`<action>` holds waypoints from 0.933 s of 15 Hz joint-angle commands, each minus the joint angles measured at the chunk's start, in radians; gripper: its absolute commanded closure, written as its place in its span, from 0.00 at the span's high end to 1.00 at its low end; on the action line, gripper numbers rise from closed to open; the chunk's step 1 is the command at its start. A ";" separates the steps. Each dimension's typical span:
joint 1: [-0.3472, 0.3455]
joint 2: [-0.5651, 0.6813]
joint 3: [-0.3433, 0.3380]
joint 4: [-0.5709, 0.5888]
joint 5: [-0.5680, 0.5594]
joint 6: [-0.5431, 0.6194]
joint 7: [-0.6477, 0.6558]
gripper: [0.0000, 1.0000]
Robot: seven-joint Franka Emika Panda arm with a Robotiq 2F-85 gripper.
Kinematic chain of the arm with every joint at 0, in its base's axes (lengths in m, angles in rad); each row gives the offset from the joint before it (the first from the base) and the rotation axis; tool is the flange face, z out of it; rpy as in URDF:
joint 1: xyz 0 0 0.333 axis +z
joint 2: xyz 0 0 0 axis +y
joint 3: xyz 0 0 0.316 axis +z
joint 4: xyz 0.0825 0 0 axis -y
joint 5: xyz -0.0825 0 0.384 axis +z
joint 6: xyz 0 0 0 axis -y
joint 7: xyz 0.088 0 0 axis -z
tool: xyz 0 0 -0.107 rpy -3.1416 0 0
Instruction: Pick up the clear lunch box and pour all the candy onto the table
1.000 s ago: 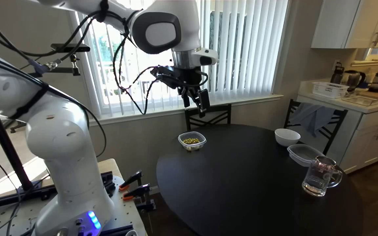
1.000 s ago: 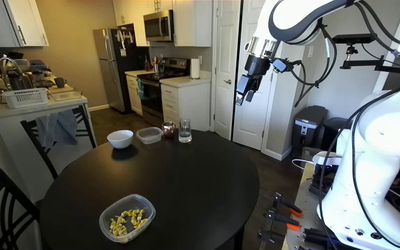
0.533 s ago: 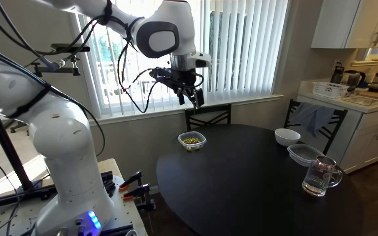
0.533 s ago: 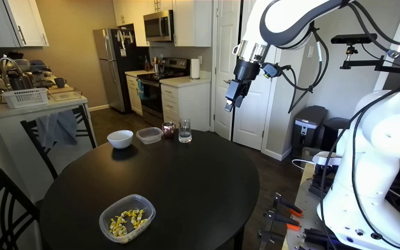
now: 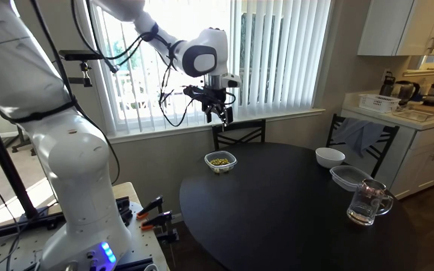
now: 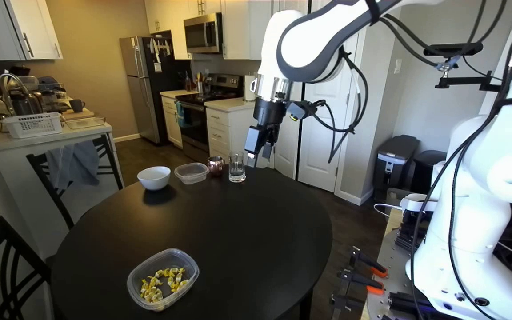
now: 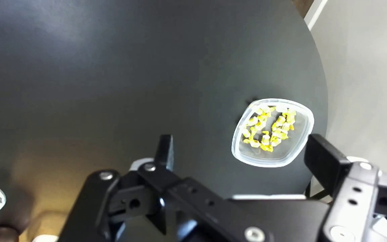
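The clear lunch box stands upright on the dark round table (image 6: pixel 247 231). Its see-through wall shows in both exterior views (image 5: pixel 233 165) (image 6: pixel 160 261) and its rim in the wrist view (image 7: pixel 264 163). The yellow candy (image 6: pixel 151 291) lies inside it, along the bottom; it also shows in the wrist view (image 7: pixel 282 127). My gripper (image 5: pixel 219 118) is open and empty, pointing down, well above the table and apart from the box. In an exterior view (image 6: pixel 259 154) it is over the table's far side. In the wrist view the box lies ahead of the open fingers (image 7: pixel 244 151), nearer the right one.
A white bowl (image 6: pixel 154 178), an empty clear container (image 6: pixel 192 172), a copper mug (image 6: pixel 214 165) and a glass mug (image 5: pixel 364 205) stand together along the table's edge. Chairs (image 5: pixel 239 135) stand by the window and counter. Clamps (image 6: pixel 358 278) hold on to the robot's base table.
The arm has reached out over the table. In an exterior view the gripper has moved left and down; it stays open. The lunch box and candy have not moved.
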 commanded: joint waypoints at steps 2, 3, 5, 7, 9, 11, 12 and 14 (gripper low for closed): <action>-0.031 0.305 0.028 0.261 0.032 -0.121 0.056 1.00; -0.036 0.346 0.031 0.301 0.045 -0.159 0.043 1.00; -0.050 0.417 0.037 0.373 0.044 -0.212 0.038 1.00; -0.052 0.388 0.044 0.331 0.019 -0.179 0.045 1.00; -0.060 0.441 0.044 0.389 0.018 -0.213 0.046 1.00; -0.064 0.457 0.045 0.408 0.018 -0.219 0.046 1.00; -0.063 0.457 0.045 0.409 0.018 -0.220 0.046 1.00; -0.063 0.457 0.047 0.409 0.018 -0.221 0.046 1.00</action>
